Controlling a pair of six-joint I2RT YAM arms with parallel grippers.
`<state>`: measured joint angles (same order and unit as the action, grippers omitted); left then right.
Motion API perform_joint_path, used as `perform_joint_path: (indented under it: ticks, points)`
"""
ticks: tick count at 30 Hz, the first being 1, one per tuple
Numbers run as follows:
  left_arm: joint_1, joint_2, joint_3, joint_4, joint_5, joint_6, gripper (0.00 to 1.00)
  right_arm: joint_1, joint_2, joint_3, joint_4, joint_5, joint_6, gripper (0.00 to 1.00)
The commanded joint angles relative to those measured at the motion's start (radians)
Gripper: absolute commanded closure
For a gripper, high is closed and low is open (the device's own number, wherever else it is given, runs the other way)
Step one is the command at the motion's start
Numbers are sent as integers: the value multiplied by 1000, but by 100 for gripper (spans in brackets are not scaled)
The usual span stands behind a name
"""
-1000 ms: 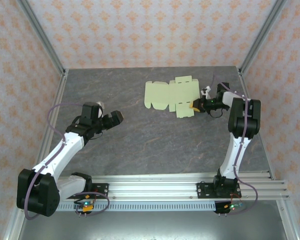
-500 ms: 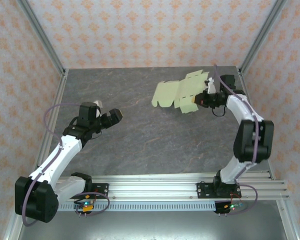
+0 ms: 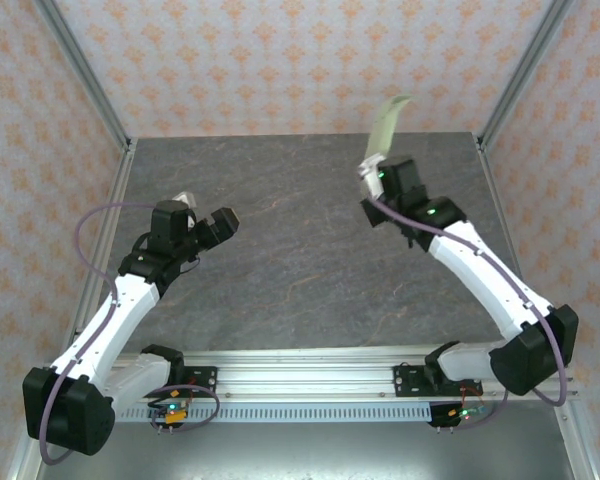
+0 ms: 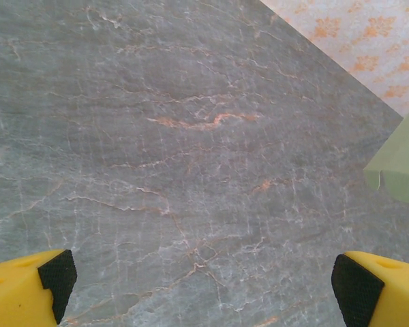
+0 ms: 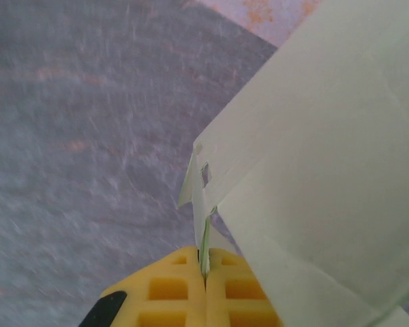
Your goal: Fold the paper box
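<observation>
The middle of the grey counter [image 3: 310,260] is open room between the arms. At upper right, the paper box [image 3: 386,128] juts upward off the surface, pinched in the right end effector [image 3: 374,170]. At centre left hangs the left end effector [image 3: 206,208], jaws apart. Patterned walls [image 3: 280,60] and metal posts [image 3: 80,70] close off the back and sides.

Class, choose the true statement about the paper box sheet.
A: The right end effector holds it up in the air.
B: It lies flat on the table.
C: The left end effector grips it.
A: the right end effector is shut on an edge of the paper box, and the sheet sticks upward.
</observation>
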<state>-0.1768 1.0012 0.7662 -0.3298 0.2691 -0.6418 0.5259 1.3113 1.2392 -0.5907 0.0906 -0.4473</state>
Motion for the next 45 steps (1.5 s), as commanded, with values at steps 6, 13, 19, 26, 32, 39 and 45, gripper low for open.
perform_joint_path:
  ticks: [6,13,19,26,32,39,45]
  points:
    - [-2,-38,-23,-34,-110,-39,0,188,225,-142,-62,659,-301,95]
    - [0,-69,-63,-4,-119,-36,0,244,159,-146,-200,377,-155,73]
    - [-2,3,-53,38,-48,-5,0,249,-12,-185,-197,193,-77,43]
    - [-76,163,-50,261,95,48,0,202,-219,-235,36,471,517,10]
    - [-188,450,191,173,141,229,0,85,-288,-363,0,348,928,1]
    - [-202,739,426,139,219,304,25,-48,-196,-394,-8,100,1042,1]
    - [-247,901,564,48,144,398,27,-111,-133,-411,39,-22,1018,1]
